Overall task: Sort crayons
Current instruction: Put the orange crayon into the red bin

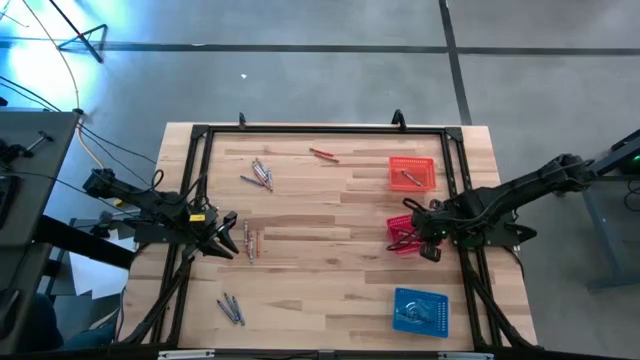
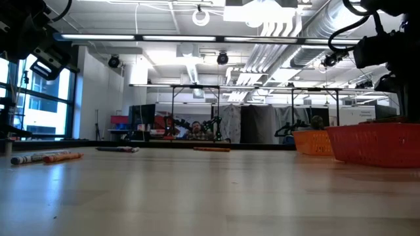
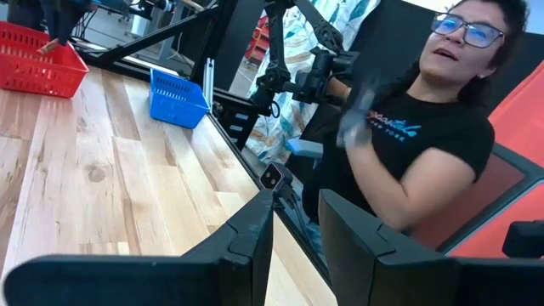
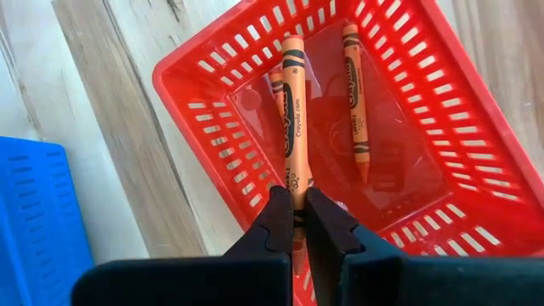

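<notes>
The left gripper point(image 1: 228, 240) sits at the left side of the wooden table point(image 1: 330, 270), its fingers point(image 3: 246, 242) apart with nothing between them; a few crayons point(image 1: 250, 241) lie on the wood just beyond its tips. A cluster of grey crayons point(image 1: 261, 174) lies farther off toward the table's far edge, another small group point(image 1: 231, 309) lies off toward the near edge, and two red crayons rest farther right near the far rail. In the left wrist view a seated person point(image 3: 425, 127) in a dark shirt shows beyond the open fingers. The right gripper point(image 4: 294, 223) hangs over the red basket point(image 4: 408, 204), its jaws clamped on the end of an orange crayon point(image 4: 291, 110) that points straight out from the tips into the basket. Beside it on the basket floor lies another orange crayon point(image 4: 355, 102), apart from the held one, and a third crayon shows partly behind the held one. An orange basket point(image 1: 412, 172) stands beyond the red one, a blue basket point(image 1: 420, 310) nearer the table's front edge.
</notes>
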Controlling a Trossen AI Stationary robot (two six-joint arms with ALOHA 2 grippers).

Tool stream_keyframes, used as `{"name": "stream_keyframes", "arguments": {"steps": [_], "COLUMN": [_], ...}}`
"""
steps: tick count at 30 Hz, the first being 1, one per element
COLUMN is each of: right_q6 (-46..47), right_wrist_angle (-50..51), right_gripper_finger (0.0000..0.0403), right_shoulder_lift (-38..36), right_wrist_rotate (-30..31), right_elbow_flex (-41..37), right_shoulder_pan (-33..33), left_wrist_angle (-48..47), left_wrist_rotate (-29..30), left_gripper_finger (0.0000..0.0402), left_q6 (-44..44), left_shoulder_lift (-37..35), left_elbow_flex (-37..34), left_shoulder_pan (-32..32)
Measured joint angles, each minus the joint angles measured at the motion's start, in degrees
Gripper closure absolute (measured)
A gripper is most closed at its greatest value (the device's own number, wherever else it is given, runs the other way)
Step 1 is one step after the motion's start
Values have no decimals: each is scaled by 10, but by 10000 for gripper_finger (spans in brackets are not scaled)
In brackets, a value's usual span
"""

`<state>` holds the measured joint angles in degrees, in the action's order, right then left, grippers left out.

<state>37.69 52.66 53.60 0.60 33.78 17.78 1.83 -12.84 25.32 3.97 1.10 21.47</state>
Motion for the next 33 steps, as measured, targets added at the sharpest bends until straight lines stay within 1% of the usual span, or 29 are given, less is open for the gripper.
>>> {"name": "stream_keyframes", "arguments": {"steps": [5, 15, 20, 25, 33], "right_q6": [16, 102, 96, 61, 58], "right_wrist_angle": [0, -7, -29, -43, -49], "right_gripper_finger": [402, 402, 402, 402, 402], "right_shoulder_lift": [0, 0, 0, 0, 0], "right_wrist_rotate": [-2, -31, -33, -50, -64], "right_elbow_flex": [0, 0, 0, 0, 0], "right_shoulder_pan": [0, 0, 0, 0, 0], "left_wrist_angle": [0, 0, 0, 0, 0], "left_wrist_rotate": [0, 0, 0, 0, 0], "left_gripper_finger": [316, 316, 316, 316, 316], "left_q6": [0, 0, 0, 0, 0], "left_shoulder_lift": [0, 0, 0, 0, 0], "left_elbow_flex": [0, 0, 0, 0, 0], "left_shoulder_pan": [0, 0, 0, 0, 0]}}
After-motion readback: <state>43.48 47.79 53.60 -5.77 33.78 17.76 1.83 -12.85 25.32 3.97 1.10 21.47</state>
